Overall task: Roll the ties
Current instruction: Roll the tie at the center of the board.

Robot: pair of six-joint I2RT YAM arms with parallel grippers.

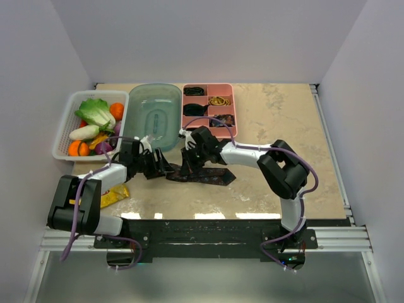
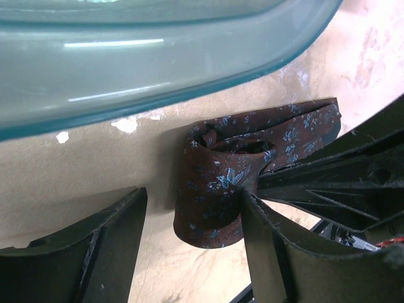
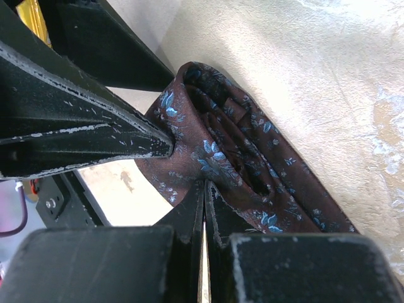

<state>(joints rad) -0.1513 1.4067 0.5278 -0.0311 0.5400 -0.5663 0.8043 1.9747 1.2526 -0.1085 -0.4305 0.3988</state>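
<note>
Brown tie [image 2: 214, 177] partly rolled between spread left gripper [image 2: 189, 199] fingers; closed right gripper [image 3: 205, 186] apparently pins it; the length beyond remains unrolled.

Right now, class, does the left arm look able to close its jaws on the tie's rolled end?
Probably yes: the rolled tie lies between its open jaws, though the right arm crowds one side.

Just in front of the teal tub [image 1: 154, 120] lay the dark tie [image 1: 211, 177]. The left gripper [image 1: 158, 165] and right gripper [image 1: 188, 165] sat close together at the tie's end nearest the tub, apparently touching it. A vegetable basket [image 1: 63, 129] stood left of the tub, a pink tray [image 1: 235, 107] right.
</note>
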